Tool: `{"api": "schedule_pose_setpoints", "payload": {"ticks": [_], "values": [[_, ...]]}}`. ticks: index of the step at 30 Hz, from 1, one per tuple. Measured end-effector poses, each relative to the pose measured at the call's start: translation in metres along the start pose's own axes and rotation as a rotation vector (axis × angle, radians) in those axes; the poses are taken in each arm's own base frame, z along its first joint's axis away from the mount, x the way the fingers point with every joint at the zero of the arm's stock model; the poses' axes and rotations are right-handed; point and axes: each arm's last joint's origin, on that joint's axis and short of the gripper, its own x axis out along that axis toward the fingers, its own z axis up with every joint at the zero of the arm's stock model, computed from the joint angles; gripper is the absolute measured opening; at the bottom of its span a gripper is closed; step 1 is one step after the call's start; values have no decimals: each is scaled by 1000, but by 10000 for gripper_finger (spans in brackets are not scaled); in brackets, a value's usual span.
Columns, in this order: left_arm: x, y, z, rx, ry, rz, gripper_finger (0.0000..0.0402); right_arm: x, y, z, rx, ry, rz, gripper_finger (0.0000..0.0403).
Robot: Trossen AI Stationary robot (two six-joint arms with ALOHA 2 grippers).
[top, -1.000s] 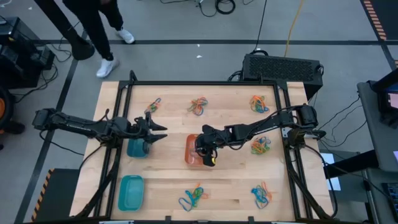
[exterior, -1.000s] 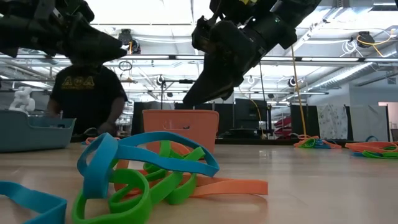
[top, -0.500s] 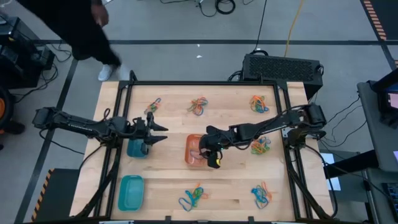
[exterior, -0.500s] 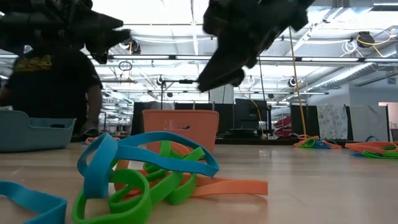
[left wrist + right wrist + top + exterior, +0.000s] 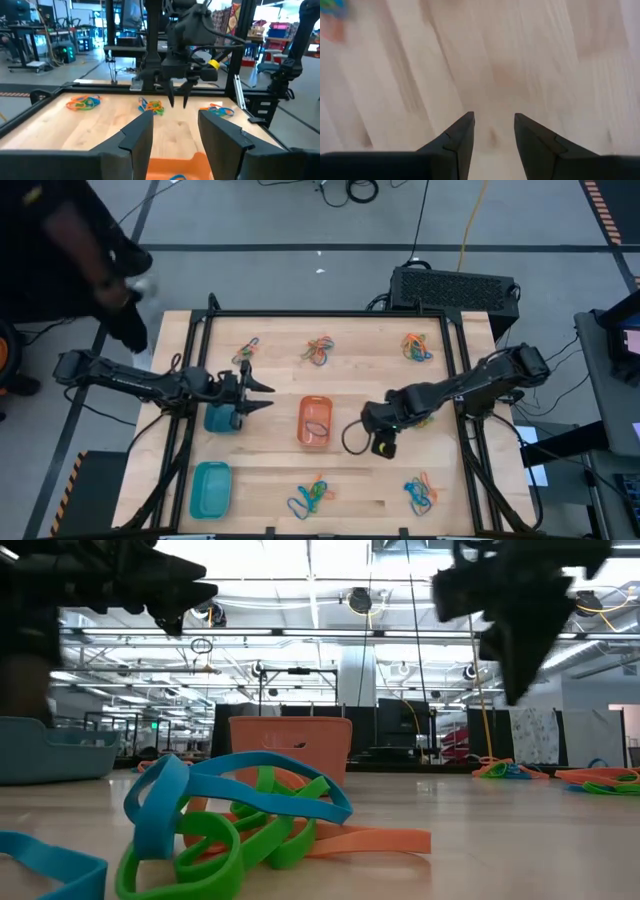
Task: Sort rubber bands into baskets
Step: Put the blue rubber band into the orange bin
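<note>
The orange basket stands mid-table with a band or two inside. The blue-teal basket stands to its left and the teal rectangular basket near the front left. Rubber band piles lie at the far side, at the right and at the near side. My right gripper is open and empty, pointing down over bare wood right of the orange basket; it also shows in the left wrist view. My left gripper is open and empty, above the blue-teal basket.
A person stands beyond the table's far left corner. Black frame rails run along the table's left and right sides. Bare wood lies under my right gripper, between the orange basket and the right-hand pile.
My right gripper has gone from above the orange basket toward the table's right edge and now hangs over bare wood. The person behind the table has moved toward the left.
</note>
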Motion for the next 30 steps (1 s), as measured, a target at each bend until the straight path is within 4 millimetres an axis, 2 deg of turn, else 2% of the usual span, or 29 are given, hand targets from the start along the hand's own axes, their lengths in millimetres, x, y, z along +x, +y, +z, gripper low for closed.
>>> {"api": "schedule_pose_setpoints", "payload": {"ticks": [9, 19, 25, 30], "values": [[6, -3, -4, 0, 21, -100, 164, 0, 29, -28, 43, 130, 98, 132], [9, -3, 5, 65, -40, -100, 164, 0, 60, -57, 13, 140, 134, 132], [14, -3, 16, 132, -22, -99, 164, 13, 83, -78, -115, 121, 126, 132], [16, 0, 14, 182, 14, -81, 164, 29, 93, -89, -160, 155, 81, 132]]}}
